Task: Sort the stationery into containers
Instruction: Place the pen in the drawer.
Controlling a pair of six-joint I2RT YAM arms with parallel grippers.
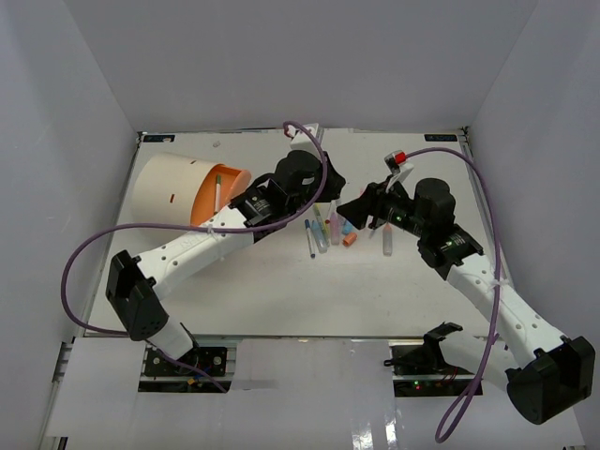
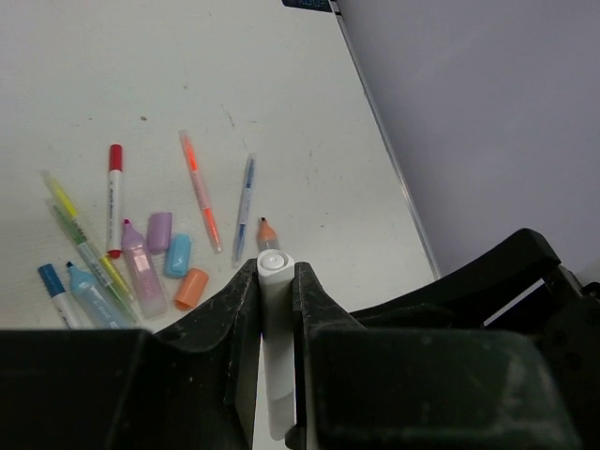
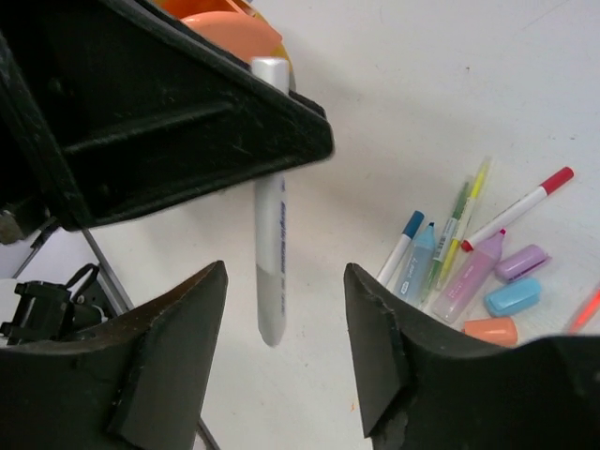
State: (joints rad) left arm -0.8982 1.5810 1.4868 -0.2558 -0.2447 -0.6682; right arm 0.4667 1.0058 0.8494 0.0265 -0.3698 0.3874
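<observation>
Left tool (image 2: 277,272) clamps a white pen (image 2: 274,356); right tool (image 3: 286,272) stands open, fingers (image 3: 178,356) either side of the pen's free end, not touching. Other stationery (image 2: 141,267) lies on the desk (image 2: 281,84) ahead-left of the left tool

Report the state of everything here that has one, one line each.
left gripper: shut on the white pen.
right gripper: open, fingers either side of the white pen, not touching it.
white pen: gripped near one end, hanging down.
container: lying on its side, orange face toward the pens.
red-capped pen: capped, flat on the table.
other pens: lying loose in a cluster.
</observation>
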